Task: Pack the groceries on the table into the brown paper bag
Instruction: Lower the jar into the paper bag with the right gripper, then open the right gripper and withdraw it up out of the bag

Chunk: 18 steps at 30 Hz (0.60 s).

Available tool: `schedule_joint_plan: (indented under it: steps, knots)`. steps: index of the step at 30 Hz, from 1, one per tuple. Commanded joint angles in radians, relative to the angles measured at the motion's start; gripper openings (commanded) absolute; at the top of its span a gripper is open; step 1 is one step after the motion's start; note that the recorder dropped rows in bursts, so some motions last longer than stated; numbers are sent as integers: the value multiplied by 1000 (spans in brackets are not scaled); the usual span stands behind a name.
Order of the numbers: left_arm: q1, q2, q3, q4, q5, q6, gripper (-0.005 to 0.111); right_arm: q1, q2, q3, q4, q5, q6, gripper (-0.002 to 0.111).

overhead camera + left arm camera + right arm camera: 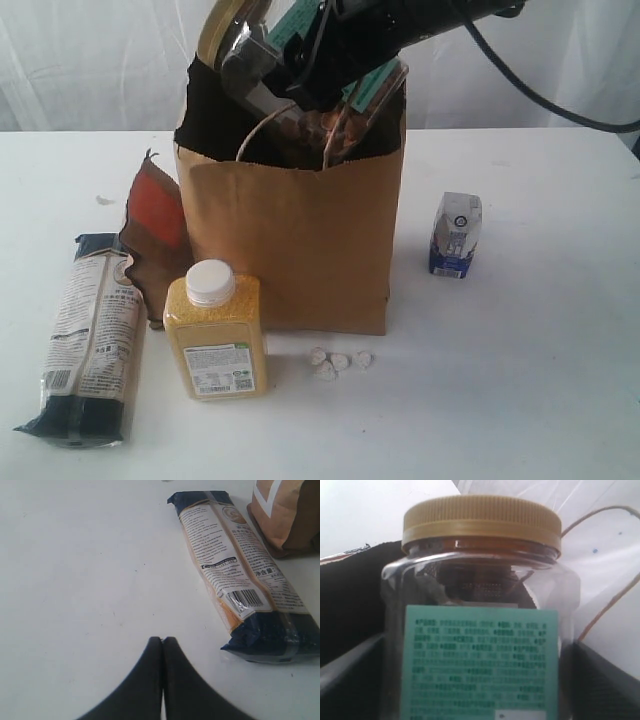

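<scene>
The brown paper bag stands upright in the middle of the table. Above its open mouth my right gripper is shut on the gold-lidded clear jar, which is tilted with its lid to the left. In front of the bag lie the yellow-grain bottle and tiny white lumps. The noodle packet and the brown-red pouch lie at its left, the blue-white carton at its right. My left gripper is shut and empty over bare table beside the packet.
A white curtain hangs behind the table. The right arm's black cable loops down at the upper right. One paper loop handle stands at the bag's mouth, close under the jar.
</scene>
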<state>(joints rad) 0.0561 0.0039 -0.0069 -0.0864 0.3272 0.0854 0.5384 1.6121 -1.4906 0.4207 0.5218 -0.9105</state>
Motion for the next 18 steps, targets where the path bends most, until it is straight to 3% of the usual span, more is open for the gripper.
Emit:
schedule_joint_plan:
  steps: [1, 7, 9, 12, 18]
  knots:
    - [0, -4, 7, -4, 6, 0, 0, 0, -5, -9, -1, -12, 54, 74]
    - [0, -4, 7, -4, 6, 0, 0, 0, -5, -9, 12, -32, 81, 74]
    - [0, -4, 7, -4, 6, 0, 0, 0, -3, -9, 12, -20, 81, 80]
    - [0, -4, 7, -4, 6, 0, 0, 0, 15, -9, 12, 2, 83, 101]
    - [0, -4, 7, -4, 6, 0, 0, 0, 30, -9, 12, 15, 83, 104]
